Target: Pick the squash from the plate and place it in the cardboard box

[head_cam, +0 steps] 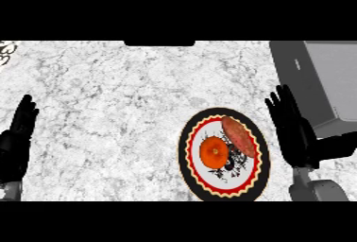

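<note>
marble counter (pixel 118 104) is carrying a patterned plate (pixel 190 163), where the round orange squash is lying left of the centre. right hand (pixel 293 130) is standing flat-fingered beside it, holding nothing; left hand (pixel 17 137) is resting open at the left edge. likely risk: fingers nudging the squash off before closing, away from the grey box (pixel 324 80).

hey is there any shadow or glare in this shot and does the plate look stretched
Head view: the plate looks taller than wide, stretched by the steep angle; no clear shadow falls beside the right robot hand under the grey box; no glare on the marbled counter; the squash reads clearly; the left robot hand rests open at the left edge.
</note>
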`<state>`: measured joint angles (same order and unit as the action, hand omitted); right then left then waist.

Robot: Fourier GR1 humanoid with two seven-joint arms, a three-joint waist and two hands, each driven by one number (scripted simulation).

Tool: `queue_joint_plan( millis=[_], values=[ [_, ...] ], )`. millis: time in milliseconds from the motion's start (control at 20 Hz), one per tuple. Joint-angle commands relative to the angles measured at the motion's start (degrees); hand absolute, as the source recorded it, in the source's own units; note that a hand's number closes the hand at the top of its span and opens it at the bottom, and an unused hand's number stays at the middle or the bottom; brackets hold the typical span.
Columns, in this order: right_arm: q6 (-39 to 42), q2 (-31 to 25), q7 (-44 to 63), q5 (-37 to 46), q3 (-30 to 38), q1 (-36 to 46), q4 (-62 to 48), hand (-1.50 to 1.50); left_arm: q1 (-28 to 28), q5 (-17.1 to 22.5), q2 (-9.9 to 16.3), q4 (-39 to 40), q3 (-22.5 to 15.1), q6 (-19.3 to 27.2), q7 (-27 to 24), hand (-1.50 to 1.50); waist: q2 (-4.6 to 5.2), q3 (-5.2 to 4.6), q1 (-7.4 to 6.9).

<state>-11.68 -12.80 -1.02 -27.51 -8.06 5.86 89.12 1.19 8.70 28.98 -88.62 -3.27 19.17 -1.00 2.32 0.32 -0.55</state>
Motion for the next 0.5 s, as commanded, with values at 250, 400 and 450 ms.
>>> queue_joint_plan(
  millis=[250, 400, 450],
  values=[
    [-3.5, -4.0, 2.7, 22.0, -18.8, -1.8, 0.1, -1.50, -9.4, -0.5, -2.7, -2.9, -12.4, -11.9, 0.6, 0.00, -2.36, -0.62, 2.85],
    [-5.5, -15.9, -1.9, 34.6, -16.4, 0.3, -2.4, -1.50, -7.3, -0.2, -3.3, -2.6, -12.4, -11.1, 1.0, 0.00, -2.84, -1.76, 4.12],
    [-7.4, -17.2, -3.1, 38.8, -17.6, -1.1, -3.0, -1.50, -7.1, 0.0, -4.3, -2.9, -13.6, -11.5, 1.3, 0.00, -2.99, -1.34, 4.51]
  ],
)
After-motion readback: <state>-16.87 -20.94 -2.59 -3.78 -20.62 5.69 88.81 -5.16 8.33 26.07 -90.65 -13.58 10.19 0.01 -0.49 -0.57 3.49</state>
